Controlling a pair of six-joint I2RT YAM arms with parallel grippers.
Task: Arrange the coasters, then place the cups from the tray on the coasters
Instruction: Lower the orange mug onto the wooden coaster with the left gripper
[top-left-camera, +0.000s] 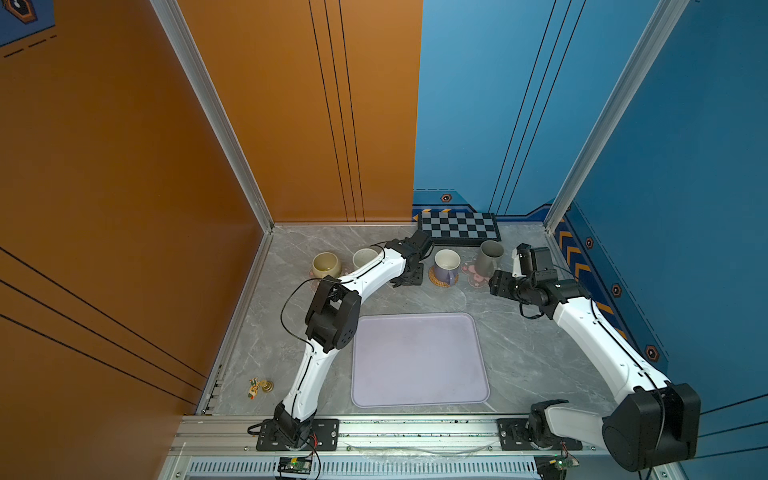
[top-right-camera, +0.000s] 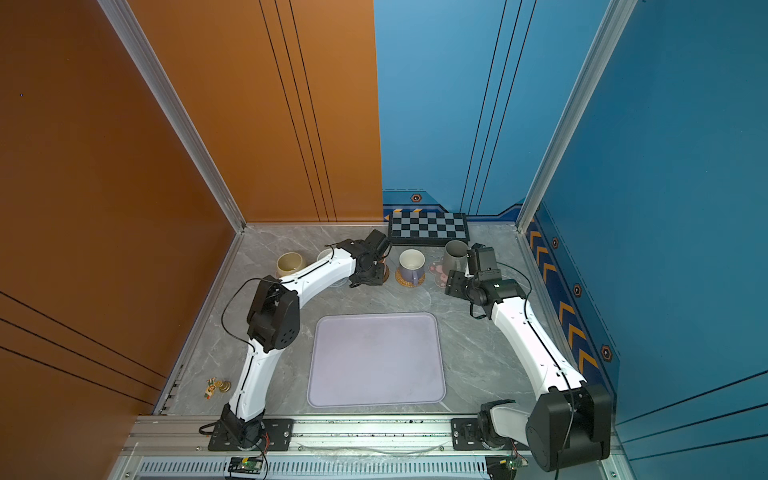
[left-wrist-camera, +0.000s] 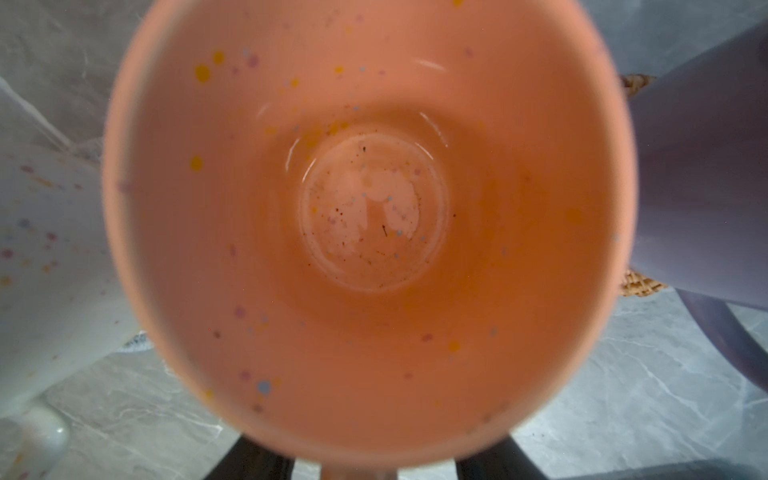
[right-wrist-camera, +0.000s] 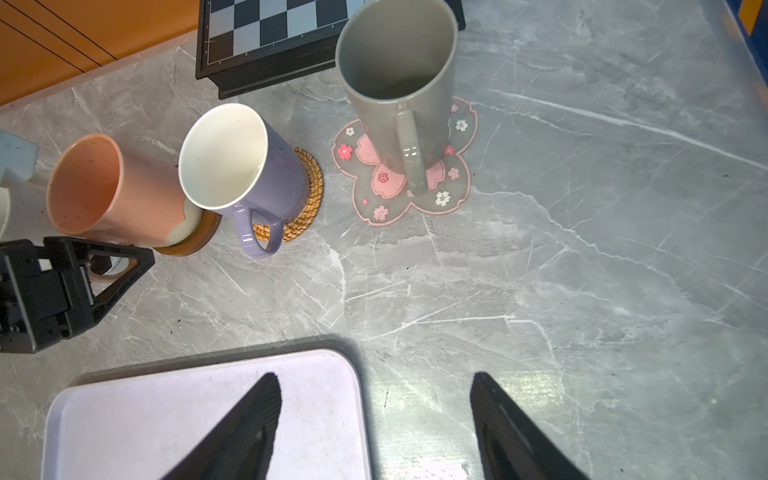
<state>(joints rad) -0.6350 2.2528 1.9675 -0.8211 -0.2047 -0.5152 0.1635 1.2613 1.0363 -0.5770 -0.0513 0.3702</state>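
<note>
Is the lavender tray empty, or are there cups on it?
Empty. In both top views the tray shows only its bare lavender surface.

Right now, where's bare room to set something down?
Free: the tray, bare; the marble strip between its far rim and the cups; marble between tray and right arm. Crowded: back row of cups on coasters, left end effector at the orange cup.

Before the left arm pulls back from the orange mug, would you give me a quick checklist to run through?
1. Orange mug upright on the brown coaster: ok.
2. Left gripper open, gaps on both sides of the handle: ok.
3. Tray empty of mugs: ok.
4. Right gripper open, holding nothing: ok.
5. White mug seated squarely: cannot tell, the left arm covers its base.
</note>
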